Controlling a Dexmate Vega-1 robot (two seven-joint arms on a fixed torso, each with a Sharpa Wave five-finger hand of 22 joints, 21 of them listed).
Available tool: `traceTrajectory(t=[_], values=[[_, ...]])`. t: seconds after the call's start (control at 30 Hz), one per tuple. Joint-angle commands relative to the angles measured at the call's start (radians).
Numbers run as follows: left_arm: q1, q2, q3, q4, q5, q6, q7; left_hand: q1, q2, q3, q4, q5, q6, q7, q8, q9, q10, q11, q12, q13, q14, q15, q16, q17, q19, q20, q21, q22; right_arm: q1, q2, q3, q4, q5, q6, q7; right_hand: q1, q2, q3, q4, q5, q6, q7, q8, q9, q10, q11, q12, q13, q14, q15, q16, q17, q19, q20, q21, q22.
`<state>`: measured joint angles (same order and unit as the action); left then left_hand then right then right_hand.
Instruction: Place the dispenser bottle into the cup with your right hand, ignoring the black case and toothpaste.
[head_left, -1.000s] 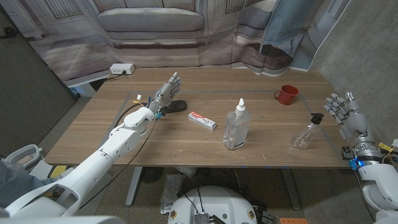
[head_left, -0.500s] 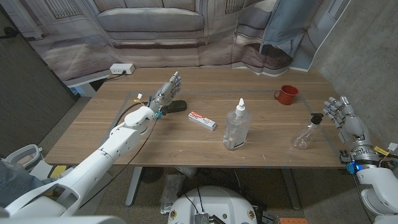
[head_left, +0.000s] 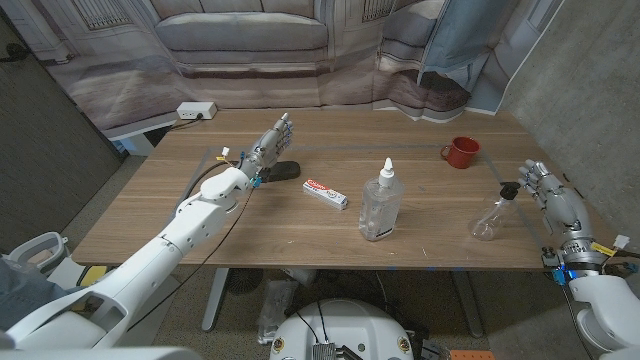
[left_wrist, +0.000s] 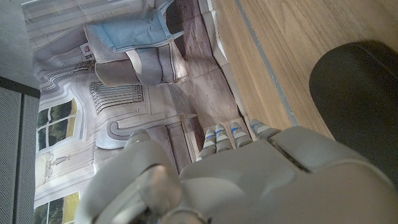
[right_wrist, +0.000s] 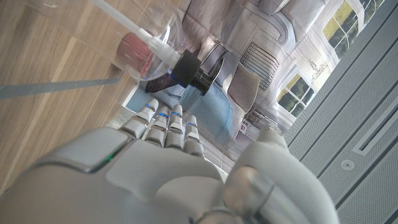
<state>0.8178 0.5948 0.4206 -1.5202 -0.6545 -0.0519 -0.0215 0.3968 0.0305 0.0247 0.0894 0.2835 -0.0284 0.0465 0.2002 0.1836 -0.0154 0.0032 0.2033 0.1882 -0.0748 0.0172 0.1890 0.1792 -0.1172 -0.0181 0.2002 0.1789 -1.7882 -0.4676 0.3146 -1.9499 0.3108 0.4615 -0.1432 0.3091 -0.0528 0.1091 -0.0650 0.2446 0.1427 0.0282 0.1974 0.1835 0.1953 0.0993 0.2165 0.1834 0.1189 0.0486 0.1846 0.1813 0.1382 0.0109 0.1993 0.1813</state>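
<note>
Reaching in from the worktop's right edge, the right hand (head_left: 553, 195) holds nothing, fingers (right_wrist: 166, 121) apart and extended, apparently lined up for a grasp. Dispenser bottle (head_left: 493, 215): clear, black pump head, upright, near the right edge, its pump just beside the fingertips; contact cannot be told. Cup (head_left: 461, 152): red, toward the far right corner, beyond the bottle. Left hand (head_left: 269, 146): fingers apart, empty, idle just beside the black case (head_left: 284, 171). Toothpaste (head_left: 326, 193): mid-worktop, untouched.
</note>
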Motion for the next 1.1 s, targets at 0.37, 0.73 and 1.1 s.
traceTrajectory(t=[0.37,0.73,1.1], values=[[-0.026,-0.011,0.017,0.02,0.007,0.012,-0.021,0.01,0.0,-0.01,0.003,-0.003,0.006,0.0,-0.001,0.005,-0.005,-0.001,0.0,0.002,-0.015,-0.001,-0.001,0.005,-0.005,0.0,0.0,0.004,-0.028,0.039,-0.005,-0.055,-0.186,0.0,-0.088,0.063,-0.037,-0.003,-0.047,0.035,0.005,-0.039,0.007,0.005,-0.026,-0.023,-0.011,0.003,-0.034,-0.008,-0.005,0.003,-0.023,0.014,-0.009,0.003],[-0.019,-0.012,0.017,0.008,0.01,0.014,-0.01,0.01,0.001,-0.012,0.003,-0.003,0.008,0.001,0.0,0.005,-0.004,0.002,0.001,0.002,-0.015,0.001,-0.001,0.005,-0.005,0.0,0.0,0.004,-0.025,0.049,-0.006,-0.059,-0.278,-0.019,-0.118,0.077,-0.046,-0.006,-0.056,0.048,-0.011,-0.043,0.001,0.006,-0.043,-0.013,-0.015,0.004,-0.059,-0.001,-0.009,0.003,-0.039,0.034,-0.011,0.003],[-0.01,-0.013,0.009,0.001,0.012,-0.005,0.0,0.011,0.003,-0.014,0.003,-0.003,0.009,0.001,0.0,0.005,-0.004,0.003,0.001,0.002,-0.014,0.001,-0.001,0.005,-0.005,-0.002,0.0,0.004,-0.019,0.063,-0.024,-0.05,-0.377,-0.063,-0.182,0.086,-0.056,-0.014,-0.06,0.066,-0.075,-0.045,-0.017,0.007,-0.075,-0.008,-0.021,0.005,-0.103,0.013,-0.012,0.004,-0.055,0.048,-0.011,0.003]])
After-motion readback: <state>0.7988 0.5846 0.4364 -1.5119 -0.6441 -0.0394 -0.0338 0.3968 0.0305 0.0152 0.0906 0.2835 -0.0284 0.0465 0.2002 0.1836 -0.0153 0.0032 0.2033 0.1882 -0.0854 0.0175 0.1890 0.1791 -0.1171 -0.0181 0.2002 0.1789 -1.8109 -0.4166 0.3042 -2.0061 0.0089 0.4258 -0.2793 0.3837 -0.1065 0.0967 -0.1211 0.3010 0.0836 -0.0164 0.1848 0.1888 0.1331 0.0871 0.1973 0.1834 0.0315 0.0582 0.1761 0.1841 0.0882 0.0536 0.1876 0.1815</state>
